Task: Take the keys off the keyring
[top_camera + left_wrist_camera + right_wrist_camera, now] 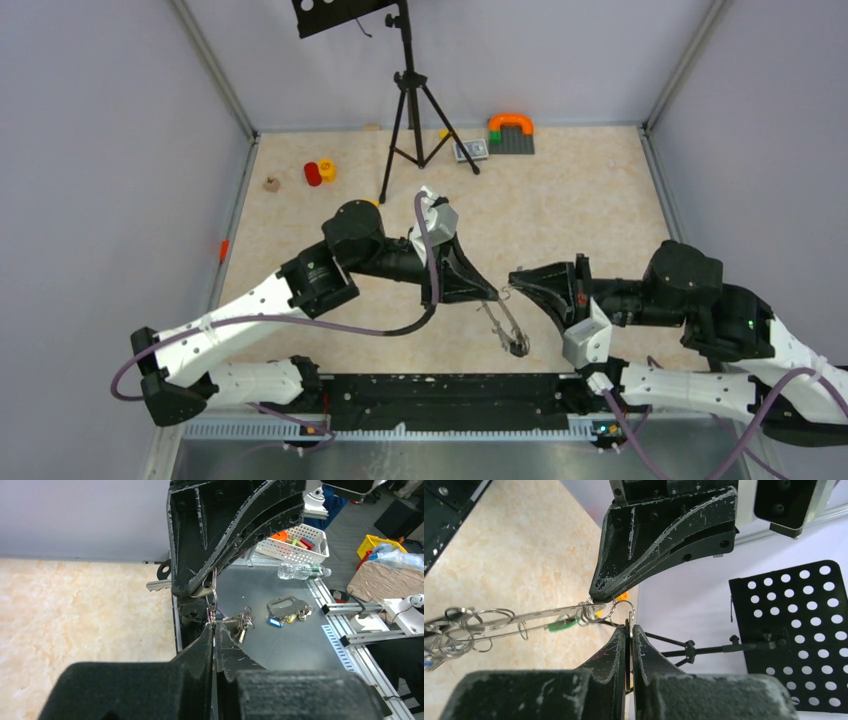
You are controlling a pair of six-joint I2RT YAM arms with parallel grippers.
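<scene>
Above the table's near middle, my left gripper [492, 295] and right gripper [512, 277] meet tip to tip. The keyring [507, 325] hangs below them with a bunch of keys [518, 347] at its low end. In the right wrist view the keyring [514, 616] runs off left, nearly edge-on, carrying loose rings and a green tag [559, 625]. My right gripper [630, 626] is shut on a thin key [156, 585] whose blade sticks out sideways. My left gripper [214, 625] is shut on a small ring [213, 600] linked to that key. More keys [243, 622] show just past its tips.
A black tripod [405, 110] stands at the back, with red and yellow pieces [320, 172] to its left and a brick board with an orange arch [511, 133] to its right. A flat grey piece with a blue tag [287, 611] shows farther right; I cannot tell whether it is linked.
</scene>
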